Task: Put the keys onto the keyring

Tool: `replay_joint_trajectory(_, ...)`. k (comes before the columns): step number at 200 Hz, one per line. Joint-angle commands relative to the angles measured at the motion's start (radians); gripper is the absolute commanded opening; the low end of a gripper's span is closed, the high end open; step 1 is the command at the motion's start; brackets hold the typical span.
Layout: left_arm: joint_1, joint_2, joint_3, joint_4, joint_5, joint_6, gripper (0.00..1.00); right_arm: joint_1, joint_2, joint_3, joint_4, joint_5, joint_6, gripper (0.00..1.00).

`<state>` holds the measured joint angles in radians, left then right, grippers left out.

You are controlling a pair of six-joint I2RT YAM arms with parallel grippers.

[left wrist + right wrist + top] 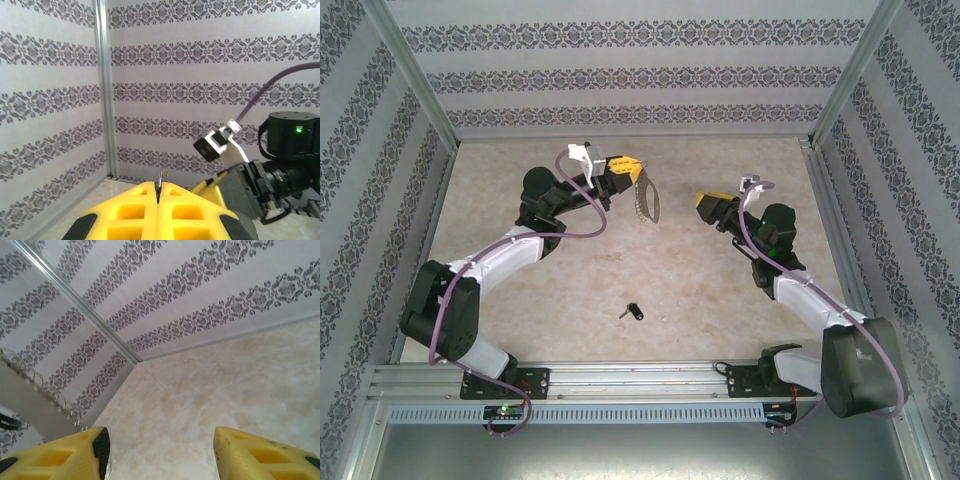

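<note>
Key point(633, 312): one, on table point(700, 300); keyring point(646, 200): one (pinched in left hand point(634, 169)).

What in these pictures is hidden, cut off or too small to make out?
Top external: key, too small to show its blade or hole.
Left wrist: keyring is a thin sliver; the shut left gripper hides the rest.
Right wrist: blurred grey strip with small loops, cut by the left edge; identity unclear.
Right wrist: open right gripper, its fingers cut off by the bottom edge.
</note>
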<state>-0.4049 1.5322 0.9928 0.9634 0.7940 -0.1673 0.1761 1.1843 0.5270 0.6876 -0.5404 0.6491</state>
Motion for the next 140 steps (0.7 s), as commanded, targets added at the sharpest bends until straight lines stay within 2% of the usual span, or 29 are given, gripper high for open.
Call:
replay_joint_trajectory(1, -0.008, -0.045, -0.011, 0.012, -0.065, 0.070, 0.00, 0.049, -0.037, -0.026, -0.124, -0.001, -0.075, 0.57)
replay_joint_trajectory(41, -0.009, -0.050, -0.033, -0.009, -0.116, 0.101, 0.00, 0.203, -0.049, -0.071, -0.264, 0.077, -0.119, 0.58)
replay_joint_trajectory(113, -0.008, -0.078, -0.133, 0.046, -0.230, 0.091, 0.00, 0.465, 0.038, -0.163, -0.297, 0.223, -0.116, 0.54)
replay_joint_trajectory(140, -0.008, -0.126, -0.169, 0.011, -0.289, 0.095, 0.00, 0.553, 0.077, -0.157, -0.324, 0.290, -0.111, 0.54)
